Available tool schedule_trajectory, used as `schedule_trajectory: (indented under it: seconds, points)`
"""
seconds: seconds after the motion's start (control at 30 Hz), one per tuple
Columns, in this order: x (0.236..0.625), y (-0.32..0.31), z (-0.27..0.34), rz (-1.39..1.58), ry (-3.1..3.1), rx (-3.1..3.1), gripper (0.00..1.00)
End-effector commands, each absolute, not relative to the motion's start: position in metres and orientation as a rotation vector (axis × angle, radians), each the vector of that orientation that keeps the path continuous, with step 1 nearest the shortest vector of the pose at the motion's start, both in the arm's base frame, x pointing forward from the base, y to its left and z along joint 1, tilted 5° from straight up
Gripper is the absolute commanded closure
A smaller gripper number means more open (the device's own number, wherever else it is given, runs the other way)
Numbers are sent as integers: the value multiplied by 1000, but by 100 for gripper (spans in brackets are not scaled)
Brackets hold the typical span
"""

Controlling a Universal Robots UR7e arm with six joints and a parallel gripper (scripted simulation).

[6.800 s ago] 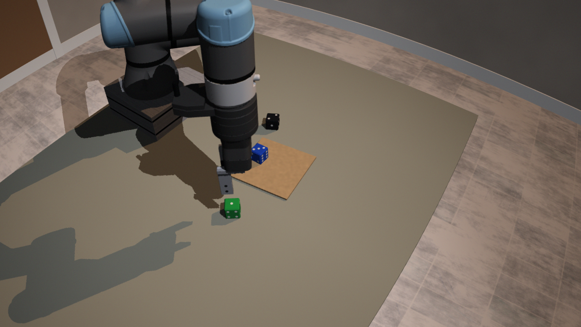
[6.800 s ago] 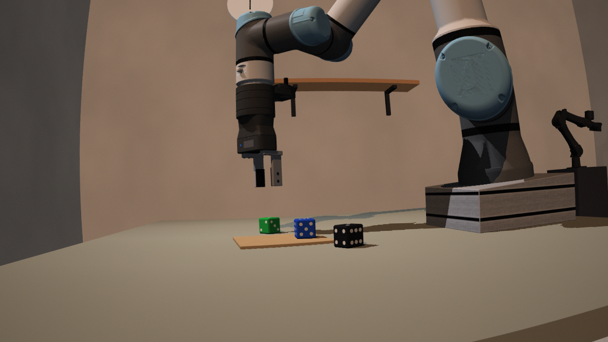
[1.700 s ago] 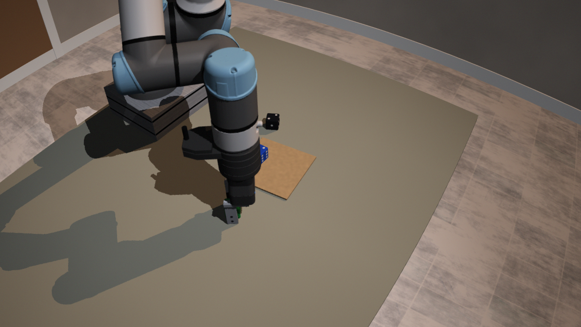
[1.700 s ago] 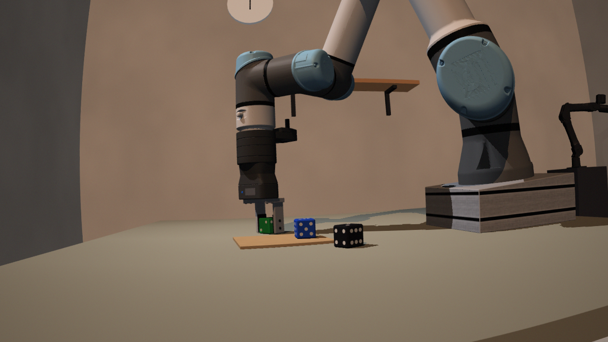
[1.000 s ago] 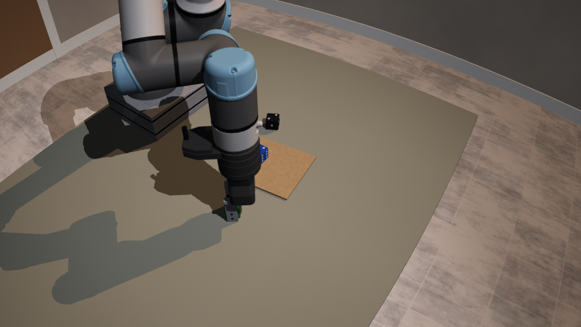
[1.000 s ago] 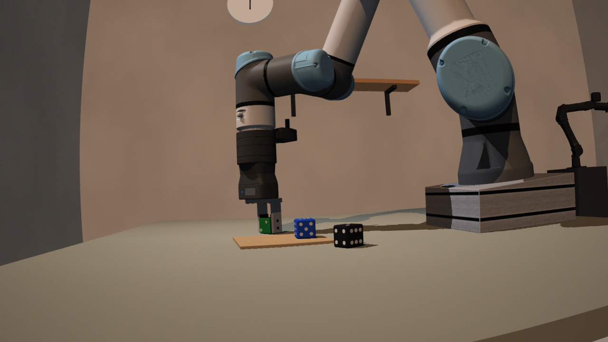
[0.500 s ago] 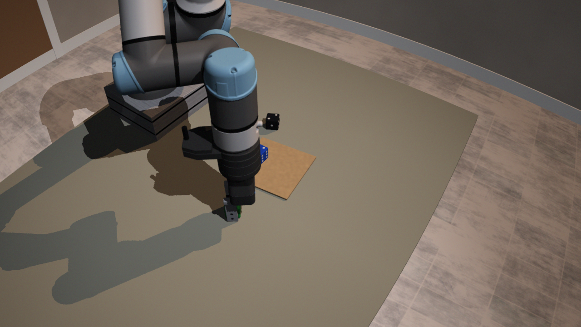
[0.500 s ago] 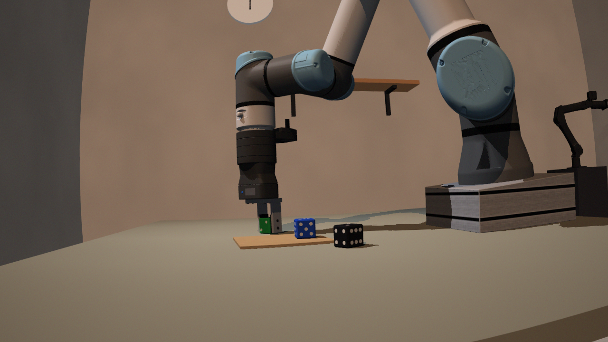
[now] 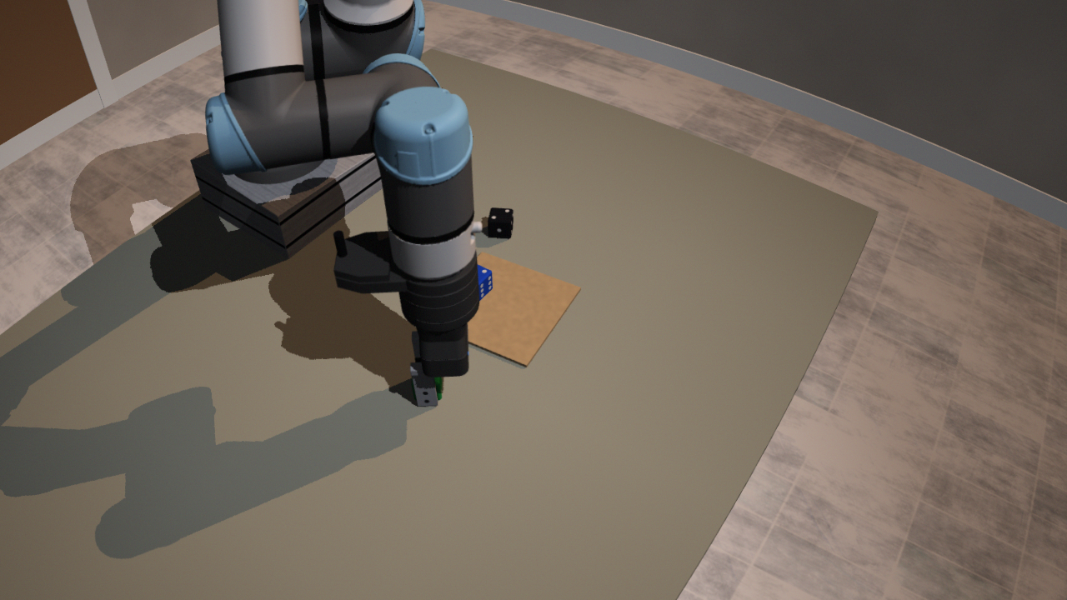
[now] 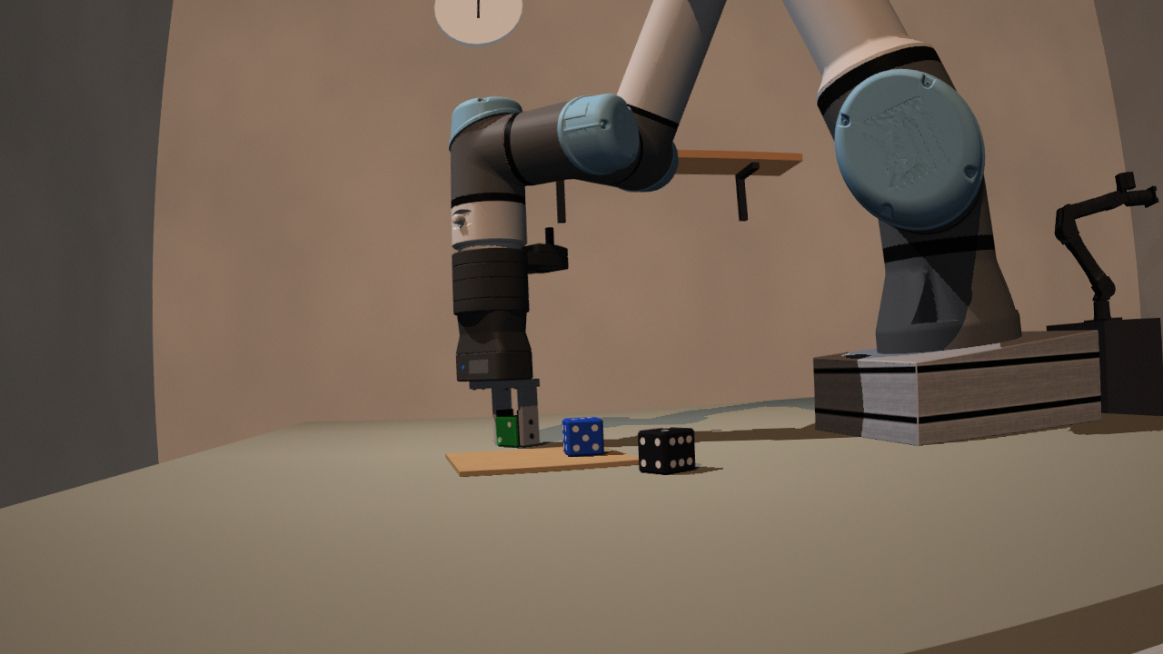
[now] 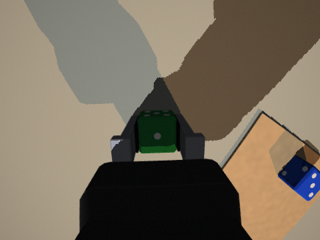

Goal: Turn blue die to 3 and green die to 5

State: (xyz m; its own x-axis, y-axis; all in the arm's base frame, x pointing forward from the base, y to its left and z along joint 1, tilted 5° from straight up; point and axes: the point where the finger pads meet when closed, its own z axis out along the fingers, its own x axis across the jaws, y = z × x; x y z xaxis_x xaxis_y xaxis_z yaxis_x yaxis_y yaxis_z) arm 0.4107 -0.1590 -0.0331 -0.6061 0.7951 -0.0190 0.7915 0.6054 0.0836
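The pincer (image 9: 433, 389) (image 10: 515, 431) (image 11: 157, 126) of a robot arm (image 9: 425, 134) (image 10: 480, 163) grasps a green die (image 9: 439, 386) (image 10: 505, 431) (image 11: 157, 128) low over the worktop (image 9: 633, 372) (image 10: 488, 552) (image 11: 40, 150), one finger on either side. The green die, at the center of the wrist view, shows a single pip on top and sits beyond the edge of a tan mat (image 9: 529, 313) (image 10: 503, 463) (image 11: 253, 187).

A blue die (image 9: 484, 282) (image 10: 582, 436) (image 11: 297, 177) rests on the mat, partly hidden by the arm in the top view and at lower right in the wrist view; one of its sides displays five pips to the exterior camera. A black die (image 9: 500, 222) (image 10: 666, 451) stands off the mat on the worktop, right of the blue one in the exterior view. The mat lies flat. At right of the exterior frame, the arm's base rests on a striped block (image 10: 1008, 381); a wooden shelf (image 10: 748, 161) hangs on the wall behind.

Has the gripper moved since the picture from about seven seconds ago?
Yes: against the tan mat in the exterior view, the gripper has come down, now around the green die.
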Motion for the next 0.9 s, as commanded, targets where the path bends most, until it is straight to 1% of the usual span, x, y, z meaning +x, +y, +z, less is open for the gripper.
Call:
schedule_trajectory:
  seconds: [0.0, 0.3, 0.7, 0.87]
  points:
    - [411, -159, -31, 102, 2765, 1367, 43]
    - [410, -160, -13, 102, 2765, 1367, 43]
    - [404, -162, 51, 102, 2765, 1367, 43]
    - [404, -163, 61, 102, 2765, 1367, 43]
